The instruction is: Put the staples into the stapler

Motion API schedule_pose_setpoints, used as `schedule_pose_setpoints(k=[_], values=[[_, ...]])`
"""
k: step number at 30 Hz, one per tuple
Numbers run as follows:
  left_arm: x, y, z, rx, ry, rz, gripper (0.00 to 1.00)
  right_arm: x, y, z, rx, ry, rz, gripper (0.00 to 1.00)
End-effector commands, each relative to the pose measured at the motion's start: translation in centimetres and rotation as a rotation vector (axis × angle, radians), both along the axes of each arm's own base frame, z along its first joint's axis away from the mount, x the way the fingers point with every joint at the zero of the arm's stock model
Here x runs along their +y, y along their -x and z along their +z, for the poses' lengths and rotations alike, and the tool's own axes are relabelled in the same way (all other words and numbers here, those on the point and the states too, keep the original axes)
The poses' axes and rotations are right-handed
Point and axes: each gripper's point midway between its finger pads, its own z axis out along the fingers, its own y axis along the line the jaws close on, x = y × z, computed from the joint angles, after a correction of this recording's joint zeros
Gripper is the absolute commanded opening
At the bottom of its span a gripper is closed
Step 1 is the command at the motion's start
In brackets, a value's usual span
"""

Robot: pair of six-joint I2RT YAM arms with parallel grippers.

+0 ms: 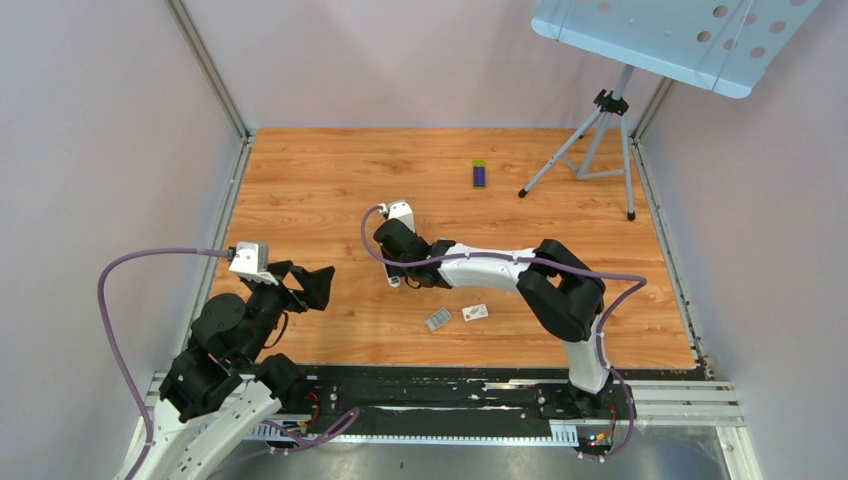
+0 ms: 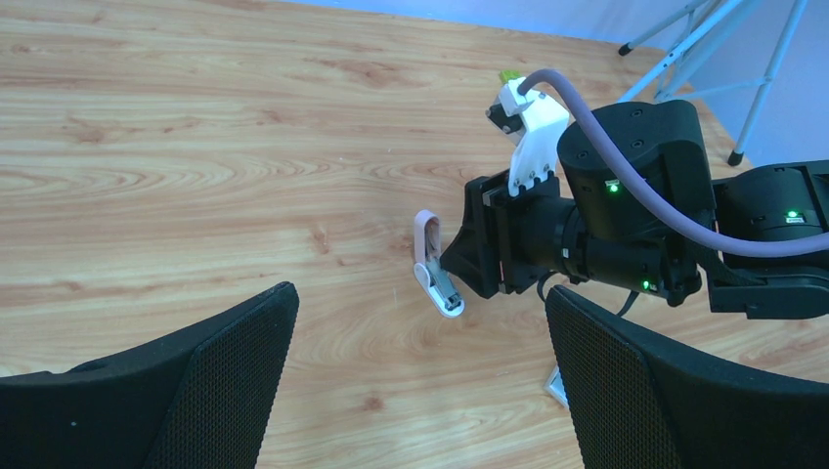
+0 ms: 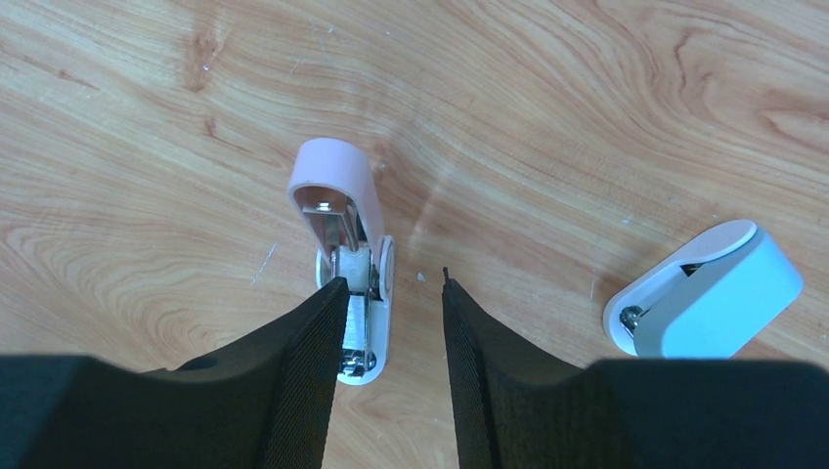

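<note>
1. Mid-table, wrist view: the stapler [image 3: 342, 210] lies flat on the wooden table [image 1: 300, 180], hinged open. Its pink top is tipped up and the metal channel is exposed.
2. The right gripper [image 3: 391, 283] is low over the stapler with its jaws partly apart. Nothing is held between them; bare wood and part of the stapler show in the gap. One finger [image 3: 293, 371] overlaps the edge of the stapler's white base; I can't tell whether it touches or just hangs above.
3. The staples [image 1: 438, 319], a small grey ridged block, lie on the table near the front edge. They are a little to the right of the stapler, below the right forearm, and held by nobody.
4. A white card [image 1: 475, 312] lies just beside the staples on their right, apart from them.
5. The left gripper [image 1: 302, 278] hangs off to the left, well clear of the stapler. Its jaws are spread wide and hold nothing.
6. A pale blue and white object [image 3: 704, 303] lies right of the stapler in the wrist view. It may be a second small stapler, but the view is too partial to tell.
7. A purple-and-green box [image 1: 479, 173] sits far back on the table, near the foot of a tripod [image 1: 600, 150].
</note>
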Motion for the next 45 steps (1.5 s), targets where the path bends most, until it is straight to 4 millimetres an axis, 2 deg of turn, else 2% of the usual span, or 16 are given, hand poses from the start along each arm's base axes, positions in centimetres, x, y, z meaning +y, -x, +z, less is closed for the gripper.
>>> schedule_pose_setpoints(k=[1,11,21,33,36,39,45], values=[[0.3,-0.1,-0.6,0.016,-0.01,0.016,1.0,-0.1,-1.4,-0.5,-0.012,0.009,-0.025,0.45],[0.3,-0.1,-0.6,0.015,-0.01,0.017,1.0,-0.1,-1.4,-1.4,0.005,0.015,-0.025,0.45],[0.3,-0.1,-0.6,0.016,-0.01,0.019,1.0,-0.8,0.4,-2.6,0.063,0.0,-0.015,0.44],[0.3,-0.1,-0.6,0.016,-0.007,0.018,1.0,-1.5,1.8,-2.7,0.073,0.024,-0.019,0.44],[0.3,-0.1,-0.7,0.017,-0.007,0.021,1.0,-1.3,1.8,-2.0,0.062,0.009,-0.008,0.44],[0.3,-0.2,-0.7,0.022,-0.009,0.025,1.0,-1.0,1.6,-0.5,0.036,-0.004,0.015,0.44],[1.5,-0.7,-1.5,0.079,-0.012,0.117,1.0,-0.4,2.2,1.7,0.023,-0.039,0.095,0.45]])
